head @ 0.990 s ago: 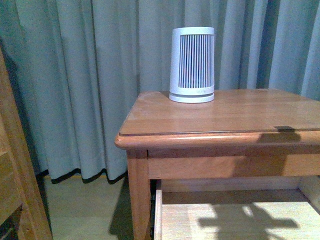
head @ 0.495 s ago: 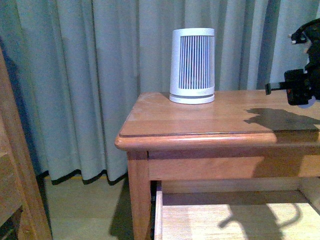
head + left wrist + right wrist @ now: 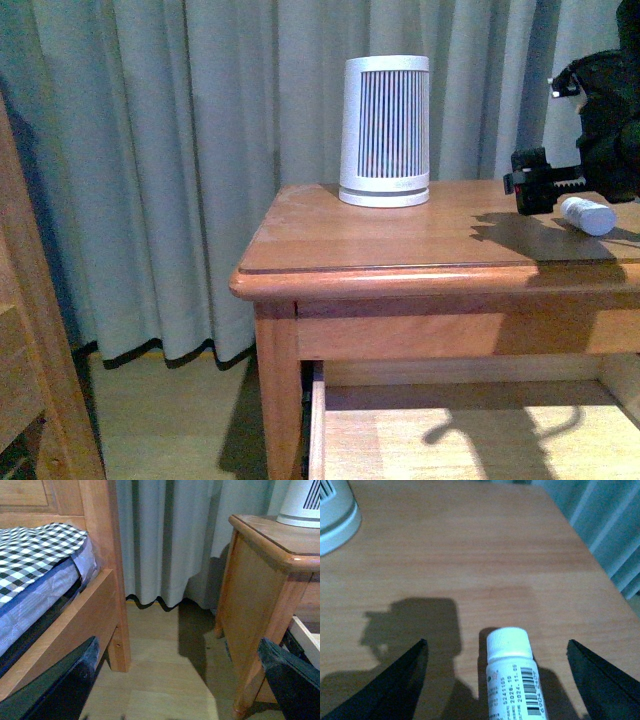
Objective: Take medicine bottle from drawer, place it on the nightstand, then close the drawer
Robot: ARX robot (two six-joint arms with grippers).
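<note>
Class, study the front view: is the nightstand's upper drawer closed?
No: the drawer stands pulled out below the top of the nightstand, with its pale inside floor showing.

We record a white ribbed device (image 3: 385,130), tapered towards its top, standing upright, with a grey band near its base. Behind it a pale grey-green curtain (image 3: 180,170) hangs in folds, its dark hem just above a light wooden floor (image 3: 170,420). To the left stands an orange-brown bed frame (image 3: 102,555). It holds a bluish mattress (image 3: 45,595) under a black-and-white checked cover (image 3: 35,545).
</note>
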